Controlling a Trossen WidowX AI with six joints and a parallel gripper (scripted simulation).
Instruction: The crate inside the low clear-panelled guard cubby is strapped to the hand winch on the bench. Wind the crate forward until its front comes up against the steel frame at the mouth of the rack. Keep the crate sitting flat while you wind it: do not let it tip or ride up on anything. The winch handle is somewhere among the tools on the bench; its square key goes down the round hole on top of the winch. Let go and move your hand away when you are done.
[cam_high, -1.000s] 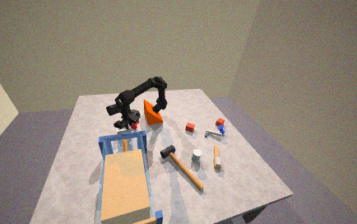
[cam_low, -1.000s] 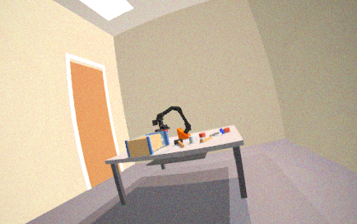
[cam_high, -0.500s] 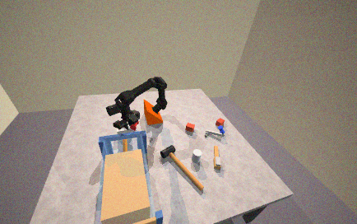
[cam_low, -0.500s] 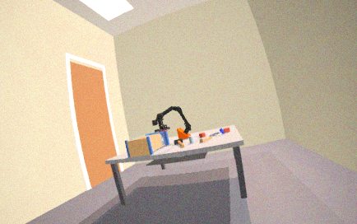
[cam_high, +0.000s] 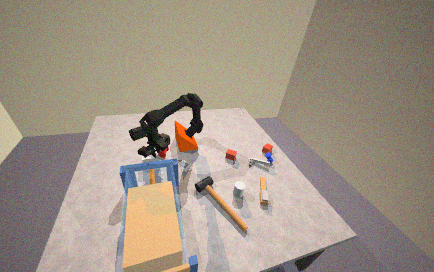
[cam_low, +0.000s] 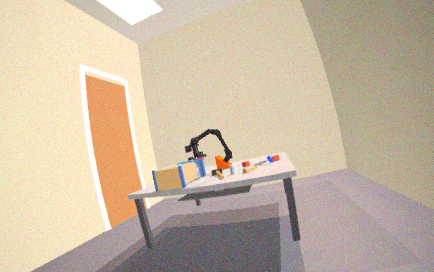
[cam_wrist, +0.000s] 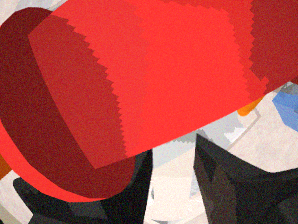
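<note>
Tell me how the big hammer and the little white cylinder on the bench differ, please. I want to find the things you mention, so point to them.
The hammer (cam_high: 226, 206) is long and lies on its side, while the white cylinder (cam_high: 239, 189) (cam_low: 233, 169) is short and stands upright. The hammer has two parts, a black head and an orange-brown handle; the cylinder is one plain pale piece. The hammer is also clearly the bigger of the two. Both rest on the bench top, outside the blue-framed cubby (cam_high: 150, 166).

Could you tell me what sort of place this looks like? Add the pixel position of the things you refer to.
Probably a workshop or lab room: a black robot arm (cam_high: 172, 106) (cam_low: 214, 132) on a grey bench (cam_high: 310, 220) (cam_low: 270, 177), and a wooden-handled black mallet (cam_high: 225, 206) (cam_low: 218, 174).
</note>
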